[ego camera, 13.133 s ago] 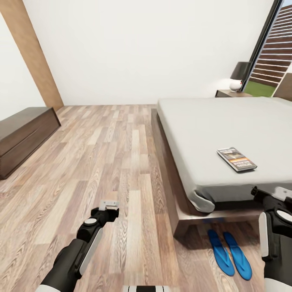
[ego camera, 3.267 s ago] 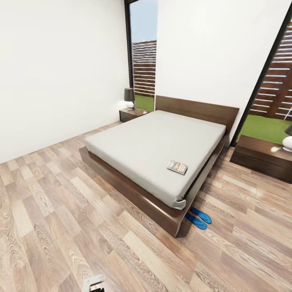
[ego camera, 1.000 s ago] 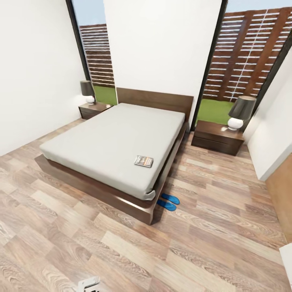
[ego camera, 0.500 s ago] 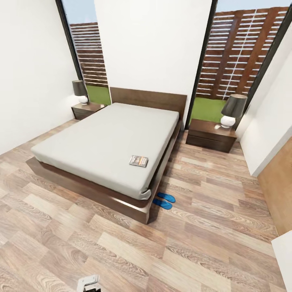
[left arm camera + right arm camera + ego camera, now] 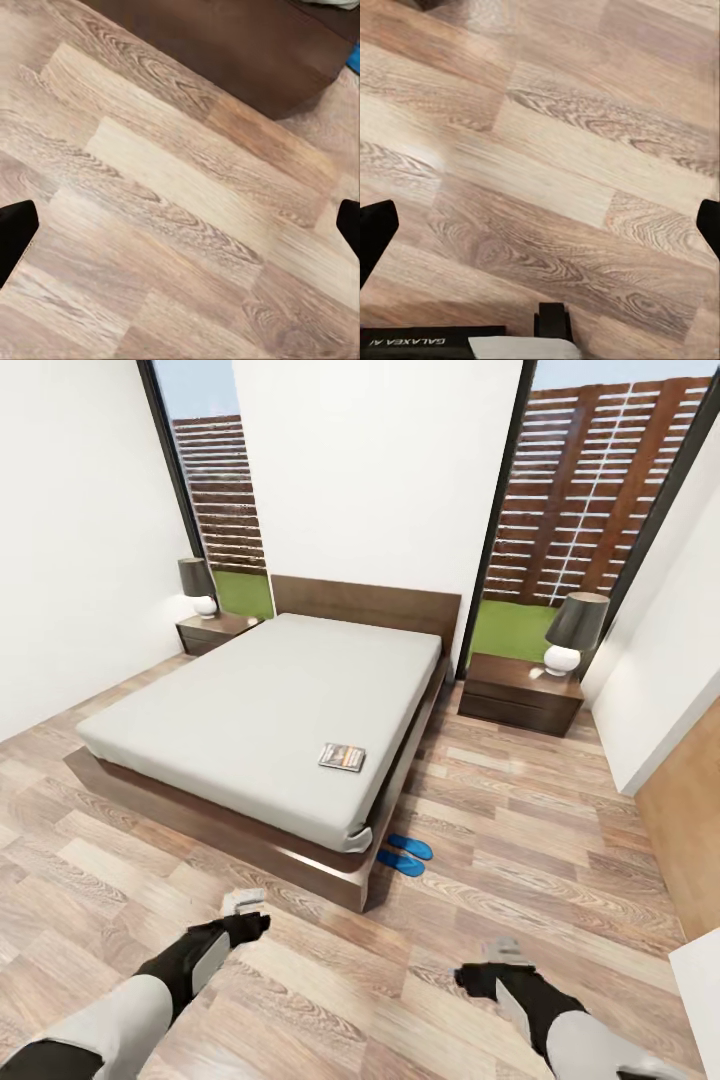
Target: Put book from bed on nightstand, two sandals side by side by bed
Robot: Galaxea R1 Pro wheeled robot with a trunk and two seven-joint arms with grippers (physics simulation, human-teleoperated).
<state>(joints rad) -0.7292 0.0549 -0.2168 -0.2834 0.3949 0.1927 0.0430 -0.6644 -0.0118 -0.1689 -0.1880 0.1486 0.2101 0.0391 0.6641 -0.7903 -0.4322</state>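
My left tool (image 5: 243, 901) and right tool (image 5: 497, 950) both hung spread and empty over the floor while the book (image 5: 342, 757), thin, light and probably bendy, lay flat near the bed's (image 5: 250, 710) five-o'clock corner, best pinched across its overhang-free edge.

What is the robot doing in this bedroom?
It stands on the wood-plank floor near the foot of the large grey-mattress bed, both arms out. Its left tool and right tool are open and hold nothing. The small dark paperback book lies on the mattress; two bright-blue sandals sit side by side beside the bed.
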